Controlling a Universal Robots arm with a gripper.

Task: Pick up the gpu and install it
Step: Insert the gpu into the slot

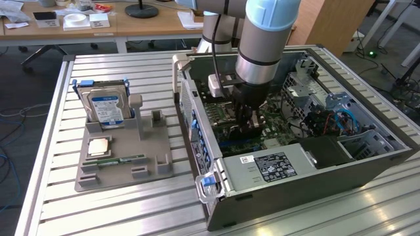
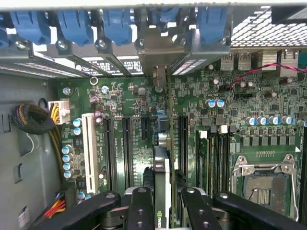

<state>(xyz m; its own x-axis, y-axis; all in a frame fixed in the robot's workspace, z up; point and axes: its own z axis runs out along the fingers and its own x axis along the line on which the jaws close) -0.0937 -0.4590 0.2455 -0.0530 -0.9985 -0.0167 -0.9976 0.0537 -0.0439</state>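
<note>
The gpu point(image 2: 162, 167) stands on edge, seen as a thin dark card running down to the green motherboard point(image 2: 129, 96) between the black expansion slots. Its metal bracket point(image 2: 158, 76) reaches the rear slot openings of the case. My gripper point(image 2: 163, 201) straddles the card, and its black fingers point(image 2: 140, 211) press on both faces. In the exterior view my gripper point(image 1: 250, 127) reaches straight down into the open computer case point(image 1: 295, 177), low over the board.
Blue slot latches point(image 2: 72, 24) line the case's rear wall. An empty CPU socket point(image 2: 264, 184) lies beside the slots. Outside the case, a grey holder point(image 1: 125, 172) carries a hard drive point(image 1: 107, 108), a CPU point(image 1: 98, 146) and a memory stick point(image 1: 121, 160).
</note>
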